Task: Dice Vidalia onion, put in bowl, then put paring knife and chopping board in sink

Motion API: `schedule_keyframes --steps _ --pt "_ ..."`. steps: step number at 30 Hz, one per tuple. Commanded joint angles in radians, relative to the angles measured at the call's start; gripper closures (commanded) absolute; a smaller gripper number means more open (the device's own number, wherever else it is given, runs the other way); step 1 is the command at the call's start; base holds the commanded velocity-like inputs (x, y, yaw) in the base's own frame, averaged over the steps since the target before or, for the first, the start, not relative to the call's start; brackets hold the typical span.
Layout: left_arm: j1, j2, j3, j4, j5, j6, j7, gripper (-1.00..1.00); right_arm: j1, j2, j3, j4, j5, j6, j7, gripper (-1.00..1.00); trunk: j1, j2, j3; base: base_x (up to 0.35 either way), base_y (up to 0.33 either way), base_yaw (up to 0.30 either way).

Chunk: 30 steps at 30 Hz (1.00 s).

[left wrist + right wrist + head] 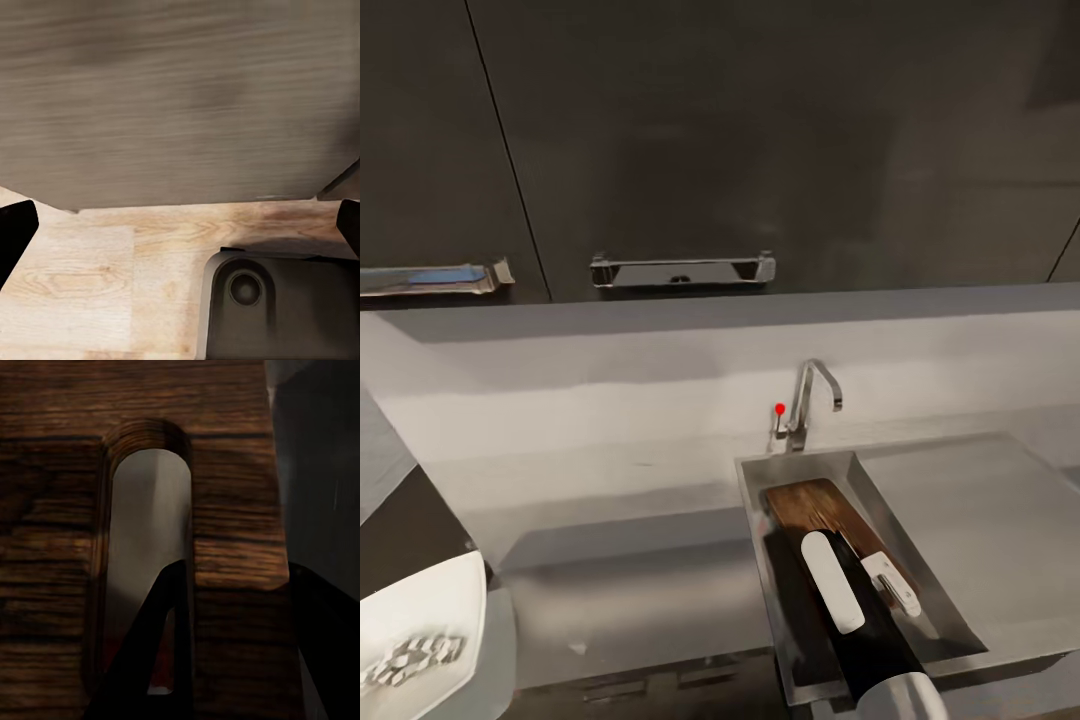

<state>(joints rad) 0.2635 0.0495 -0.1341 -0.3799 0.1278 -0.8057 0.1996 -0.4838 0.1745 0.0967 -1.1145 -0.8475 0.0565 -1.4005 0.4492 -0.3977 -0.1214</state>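
The brown chopping board (810, 505) lies tilted inside the steel sink (800, 460), under my right arm. Up close, my right gripper (238, 577) is shut on the chopping board (232, 472): one finger passes through the handle slot and the other is at the board's outer edge. A red-orange patch (160, 679) shows through the slot; it may be the paring knife's handle, the rest is hidden. The white bowl (450, 600) sits at the lower left on the countertop (620, 590), holding diced onion bits (410, 660). My left gripper (180, 229) is open over the floor.
A chrome faucet (812, 395) with a small red knob (780, 408) stands behind the basin. Dark wall cabinets with metal handles (682, 270) hang above. The left wrist view looks at a wooden floor (97, 277), a cabinet front and a dark part of the robot's base (285, 300).
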Motion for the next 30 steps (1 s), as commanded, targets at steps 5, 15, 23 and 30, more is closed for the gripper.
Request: schedule_keyframes --steps 5,15,23,30 --pt "0.000 0.001 -0.009 -0.002 0.010 -0.001 0.003 -1.00 -0.001 0.000 0.001 -0.001 -0.002 0.005 -0.003 1.00 0.001 -0.002 -0.010 0.041 0.000 0.000" --pt "0.000 0.001 -0.009 -0.002 0.010 -0.001 0.003 -1.00 -0.001 0.000 0.001 -0.001 -0.003 0.005 -0.003 1.00 0.001 -0.002 -0.026 0.001 0.000 0.000" --pt "0.000 0.001 -0.009 -0.002 0.010 -0.001 0.003 -1.00 -0.001 0.000 0.000 -0.002 -0.004 0.005 -0.002 1.00 0.001 -0.002 -0.039 0.000 0.000 0.000" --pt "0.000 0.001 -0.009 0.003 0.010 -0.001 0.003 -1.00 -0.001 0.000 0.001 -0.002 -0.004 0.011 0.000 1.00 0.001 -0.002 -0.042 0.000 0.000 0.000"
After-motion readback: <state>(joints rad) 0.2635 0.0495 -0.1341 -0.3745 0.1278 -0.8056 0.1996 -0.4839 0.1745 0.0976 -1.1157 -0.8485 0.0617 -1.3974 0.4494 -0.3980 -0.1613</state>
